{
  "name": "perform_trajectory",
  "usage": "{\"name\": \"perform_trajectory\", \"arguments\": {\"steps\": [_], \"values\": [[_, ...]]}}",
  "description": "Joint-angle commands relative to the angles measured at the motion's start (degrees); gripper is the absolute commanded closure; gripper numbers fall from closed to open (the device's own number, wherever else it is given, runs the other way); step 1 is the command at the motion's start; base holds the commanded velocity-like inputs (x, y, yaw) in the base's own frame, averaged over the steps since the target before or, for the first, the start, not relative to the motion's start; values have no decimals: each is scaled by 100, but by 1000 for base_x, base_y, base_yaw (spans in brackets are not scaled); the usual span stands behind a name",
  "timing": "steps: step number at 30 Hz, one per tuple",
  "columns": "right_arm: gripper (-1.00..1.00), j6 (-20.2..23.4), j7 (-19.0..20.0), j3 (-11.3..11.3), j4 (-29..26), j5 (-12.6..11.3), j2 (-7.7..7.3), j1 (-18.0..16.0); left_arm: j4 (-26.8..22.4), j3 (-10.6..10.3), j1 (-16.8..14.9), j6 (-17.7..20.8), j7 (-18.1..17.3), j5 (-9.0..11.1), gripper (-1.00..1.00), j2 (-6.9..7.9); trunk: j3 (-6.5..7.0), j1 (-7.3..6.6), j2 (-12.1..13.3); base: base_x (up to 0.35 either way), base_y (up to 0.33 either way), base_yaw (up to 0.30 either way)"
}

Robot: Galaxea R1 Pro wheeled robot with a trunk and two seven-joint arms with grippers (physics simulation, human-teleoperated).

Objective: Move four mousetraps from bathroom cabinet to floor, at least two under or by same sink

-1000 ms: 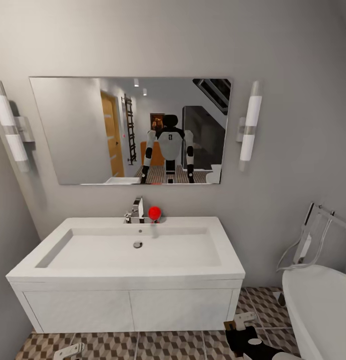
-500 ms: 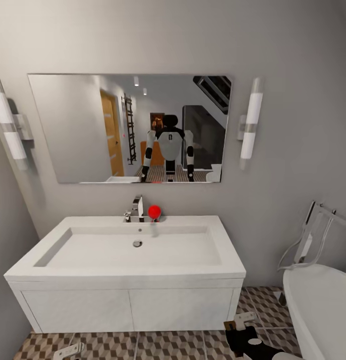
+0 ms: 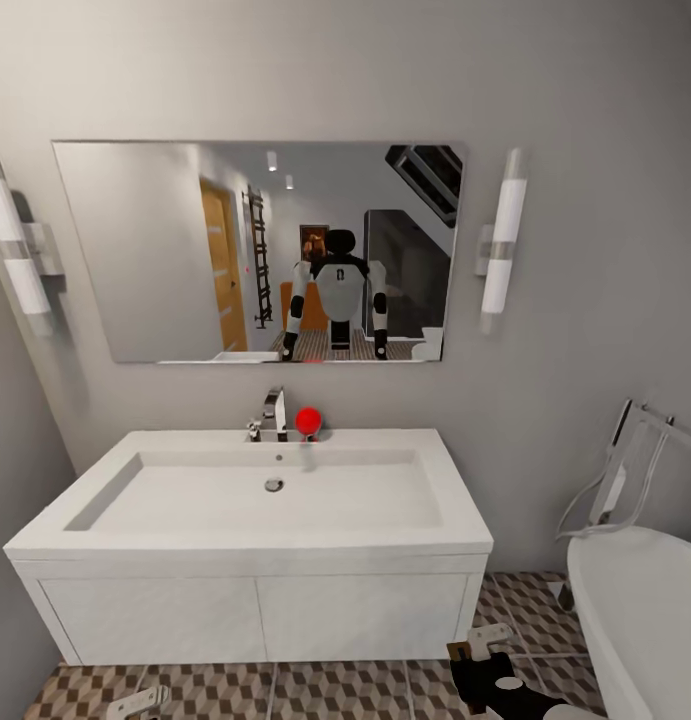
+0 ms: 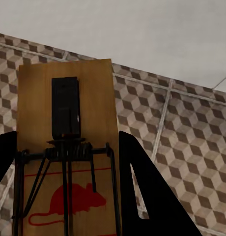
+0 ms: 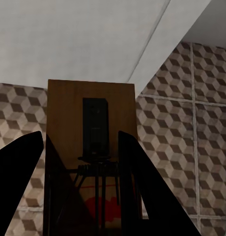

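My left gripper (image 4: 66,142) is shut on a mousetrap (image 4: 98,98), a pale wooden board with dark wire and a red mouse print, held over the bathroom floor (image 4: 191,142). My right gripper (image 5: 81,137) is shut on a second, shadowed mousetrap (image 5: 64,113) close to the white vanity front. In the head view both grippers hang low in front of the sink (image 3: 455,520), the left one (image 3: 135,703) below its left end and the right one (image 3: 480,645) by its right corner. The cabinet is in view.
The sink sits on a white vanity (image 3: 255,615) against the grey wall, with a faucet (image 3: 273,412) and a red ball (image 3: 307,422) behind the basin. A mirror (image 3: 135,250) hangs above, and a white bathtub (image 3: 645,610) stands at the right.
The head camera has crept slightly closer to the sink, so the mirror and lamps sit a little higher in the picture. Both grippers keep their places and their mousetraps.
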Motion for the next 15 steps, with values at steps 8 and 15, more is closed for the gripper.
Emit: {"name": "perform_trajectory", "arguments": {"steps": [8, 15], "values": [[100, -43, -16, -46, 29, 49, -2, -12, 23, -49, -10, -30, -28, 40, 100, -3, -153, 178, -330, 0, 0, 0], [100, -43, -16, -46, 29, 47, -2, -12, 23, -49, -10, -30, -28, 40, 100, -3, -279, 332, -611, 0, 0, 0]]}}
